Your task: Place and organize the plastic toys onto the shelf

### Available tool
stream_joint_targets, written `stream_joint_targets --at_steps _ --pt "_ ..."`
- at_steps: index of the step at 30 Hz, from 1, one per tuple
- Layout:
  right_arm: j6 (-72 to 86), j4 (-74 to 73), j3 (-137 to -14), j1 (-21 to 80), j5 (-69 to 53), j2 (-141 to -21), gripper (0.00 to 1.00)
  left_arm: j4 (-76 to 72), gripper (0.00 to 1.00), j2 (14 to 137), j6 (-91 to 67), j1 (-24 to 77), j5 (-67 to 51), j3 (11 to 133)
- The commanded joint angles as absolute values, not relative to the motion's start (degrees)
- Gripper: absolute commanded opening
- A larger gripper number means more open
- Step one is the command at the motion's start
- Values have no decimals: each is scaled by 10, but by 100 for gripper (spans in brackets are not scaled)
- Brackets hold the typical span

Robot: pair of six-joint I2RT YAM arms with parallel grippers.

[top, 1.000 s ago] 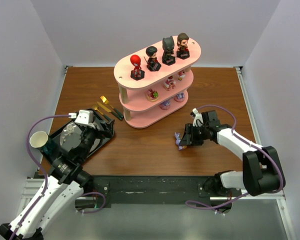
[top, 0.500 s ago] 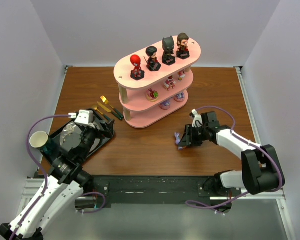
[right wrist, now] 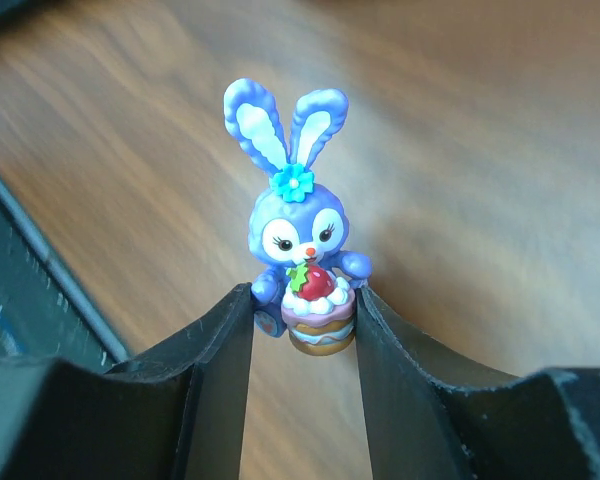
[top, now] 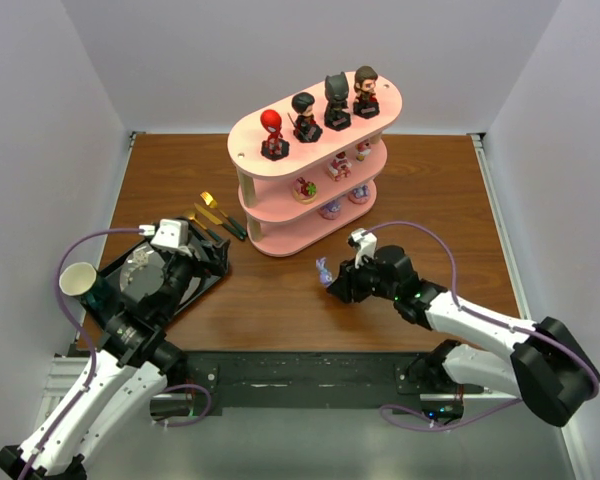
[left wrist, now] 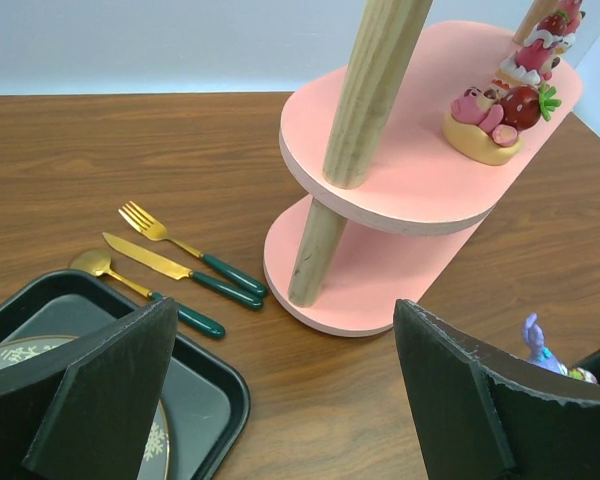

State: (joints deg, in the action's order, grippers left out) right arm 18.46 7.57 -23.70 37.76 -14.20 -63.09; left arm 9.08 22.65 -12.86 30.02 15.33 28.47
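Top view: shelf [top: 248, 140] has its long axis diagonal, low end near-left, high end far-right. Four big-head figures [top: 304, 116] stand upright in a row along the top board, following that axis. Small toys [top: 338, 166] sit on the middle tier, with two more on the bottom tier. The right gripper [top: 332, 282] is just off the shelf's near side, closed on a purple-blue bunny [top: 323, 269]. The bunny is clear of the shelf, in front of the bottom tier. It's just off the table. The left gripper [top: 205, 255] is off the shelf's left end, over the black tray [top: 115, 262], jaws wide and holding nothing. Cutlery [top: 215, 218] lies between tray and shelf. A cup [top: 77, 279] sits on the far side of the tray from the shelf.

Left wrist: fingers [left wrist: 90, 390] spread wide, empty. The shelf's left end is dead ahead, with a round post [left wrist: 375, 90] running through the two lower boards. A strawberry toy [left wrist: 495, 110] lies on the middle board and another stands behind it. Fork, knife and spoon lie parallel to the left of the shelf base, dark handles pointing towards the shelf. The bunny peeks in low, to the right of the base. The tray corner and a plate [left wrist: 20, 350] are under the gripper.

Right wrist: bunny upright, long axis vertical, ears straight up, face to the camera. It has a cake with a strawberry on its front. The fingers [right wrist: 215, 340] pinch it at the lower body and cake, one on each side. Wood table [right wrist: 480, 150] behind it.
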Motion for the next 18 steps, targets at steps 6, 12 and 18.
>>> stream_joint_targets --at_steps 6,12,18 --pt "142 452 -210 461 -1 -726 0 77 93 236 -131 296 128 288" --pt "141 506 -231 527 60 -763 0 37 93 263 -186 296 23 273" --pt "144 559 -221 589 179 -786 0 -35 92 329 -303 299 -50 235"
